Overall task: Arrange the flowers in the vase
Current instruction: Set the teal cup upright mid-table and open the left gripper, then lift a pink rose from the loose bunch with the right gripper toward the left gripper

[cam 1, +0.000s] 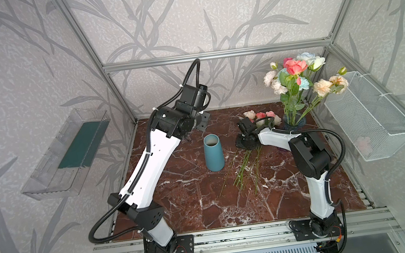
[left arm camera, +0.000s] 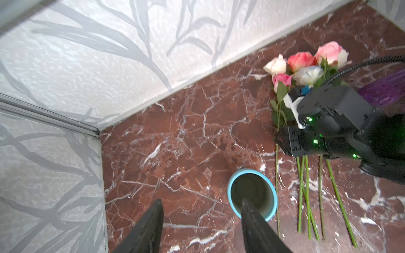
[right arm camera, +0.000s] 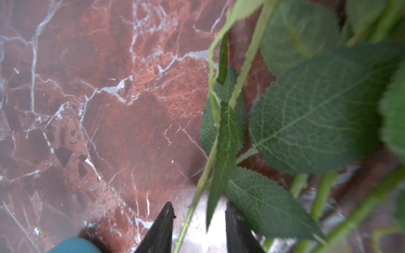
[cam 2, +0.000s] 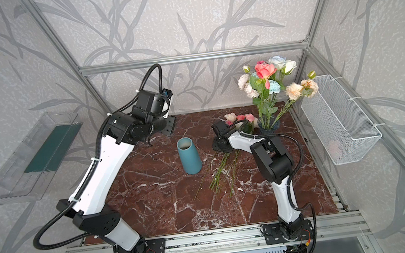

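While flat, flowers (left arm camera: 300,62) front-to-back, blooms rearward; left end effector (left arm camera: 201,200) and right end effector (right arm camera: 198,204) agape.

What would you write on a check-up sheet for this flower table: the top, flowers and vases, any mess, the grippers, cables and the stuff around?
Surface: table, brown marble, flat.
Job's things: blue vase upright, no stems in it; loose flowers lying beside it; glass vase at the back right holds a bouquet.
Clutter: nothing seen.
Grippers: left gripper open, empty; right gripper open around a stem, not pinching.
Cables: black hoses loop off both arms.
Surroundings: clear bin on left wall; wire basket on right wall.
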You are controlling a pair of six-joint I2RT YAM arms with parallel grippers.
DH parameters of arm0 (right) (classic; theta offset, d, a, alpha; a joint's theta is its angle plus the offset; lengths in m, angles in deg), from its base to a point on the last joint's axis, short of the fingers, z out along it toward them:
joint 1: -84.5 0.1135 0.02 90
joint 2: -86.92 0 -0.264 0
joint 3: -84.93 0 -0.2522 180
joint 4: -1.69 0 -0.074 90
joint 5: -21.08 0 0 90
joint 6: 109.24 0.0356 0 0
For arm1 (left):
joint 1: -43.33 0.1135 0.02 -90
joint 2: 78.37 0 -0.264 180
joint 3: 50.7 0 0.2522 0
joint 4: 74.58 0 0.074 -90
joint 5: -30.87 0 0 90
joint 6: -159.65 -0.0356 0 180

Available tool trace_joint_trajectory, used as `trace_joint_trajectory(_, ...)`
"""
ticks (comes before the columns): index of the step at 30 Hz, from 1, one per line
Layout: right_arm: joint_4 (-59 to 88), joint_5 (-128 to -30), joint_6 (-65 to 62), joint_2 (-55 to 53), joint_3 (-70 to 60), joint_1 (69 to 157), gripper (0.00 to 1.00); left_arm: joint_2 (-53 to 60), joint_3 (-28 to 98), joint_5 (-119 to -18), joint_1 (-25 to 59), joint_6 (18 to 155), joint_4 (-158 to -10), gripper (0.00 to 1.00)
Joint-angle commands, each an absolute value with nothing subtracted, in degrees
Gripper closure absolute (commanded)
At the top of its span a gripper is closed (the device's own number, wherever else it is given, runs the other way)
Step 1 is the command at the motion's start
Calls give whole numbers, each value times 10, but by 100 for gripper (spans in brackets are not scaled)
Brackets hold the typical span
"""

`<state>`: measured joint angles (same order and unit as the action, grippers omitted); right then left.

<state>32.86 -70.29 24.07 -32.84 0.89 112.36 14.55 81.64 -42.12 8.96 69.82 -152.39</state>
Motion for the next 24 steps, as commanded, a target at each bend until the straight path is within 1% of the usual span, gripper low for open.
trace_joint_trajectory(1, 328, -708, 256, -347, 36, 1121, 64, 91, 726, -381, 97, 681, -1425, 40)
trace_joint_trajectory(3, 334, -703, 260, -358, 48, 1121, 65, 43, 651, -381, 105, 679, -1354, 39)
trace_joint_trajectory(4, 336, -700, 260, -362, 54, 1121, 65, 26, 624, -379, 109, 682, -1330, 37)
trace_joint_trajectory(7, 355, -690, 264, -379, 78, 1121, 69, -16, 562, -390, 128, 680, -1272, 37)
trace_joint_trajectory(12, 356, -678, 272, -372, 76, 1124, 89, -55, 489, -423, 159, 687, -1207, 36)
trace_joint_trajectory(16, 354, -668, 265, -347, 74, 1125, 100, -77, 439, -441, 176, 696, -1160, 36)
trace_joint_trajectory(24, 375, -647, 222, -274, 77, 1141, 100, -149, 322, -478, 189, 726, -1057, 36)
